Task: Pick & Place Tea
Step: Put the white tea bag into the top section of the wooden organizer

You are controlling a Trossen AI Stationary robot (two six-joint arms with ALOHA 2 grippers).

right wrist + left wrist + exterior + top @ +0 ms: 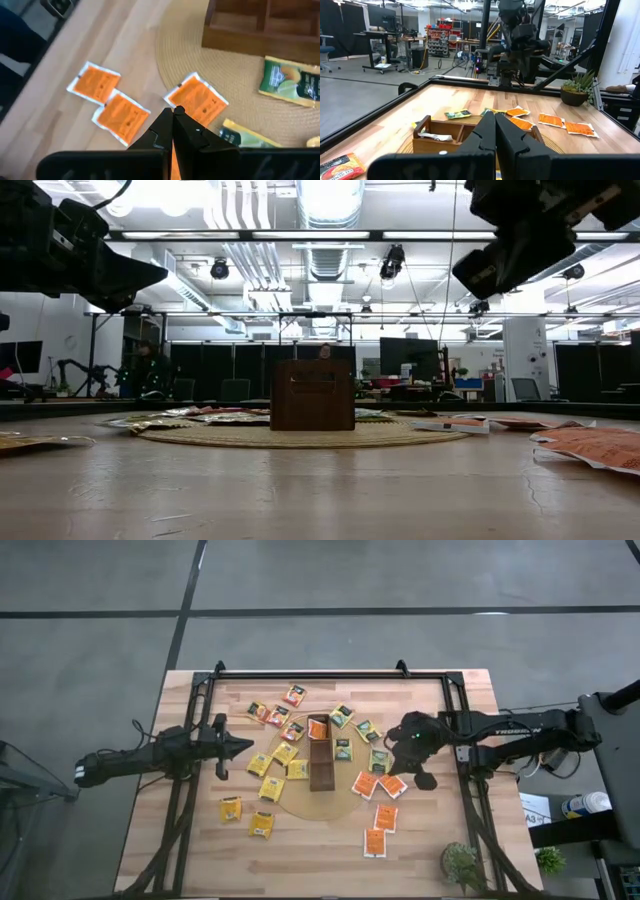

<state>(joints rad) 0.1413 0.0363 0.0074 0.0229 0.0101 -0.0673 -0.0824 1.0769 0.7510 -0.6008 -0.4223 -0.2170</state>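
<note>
The tea bags lie flat all over the middle of the wooden table, most of them close around the long brown tray. From above I count about twenty, though a few overlap, so I may be off by one or two. Five are orange, and all but one sit on the right side of the tray. The yellow ones sit mostly on the left. A few green and yellow ones lie between the tray and the right arm.

The right gripper hangs well above an orange tea bag at the edge of the round woven mat. Its two fingers are pressed together and hold nothing. Two more orange tea bags lie on the bare wood beside it.

The left gripper waits on the left side of the table, up in the air. Its fingers are pressed together too, with nothing in them.

The tray stands on the mat. One end slot holds an orange tea bag, and the other slots are empty.
</note>
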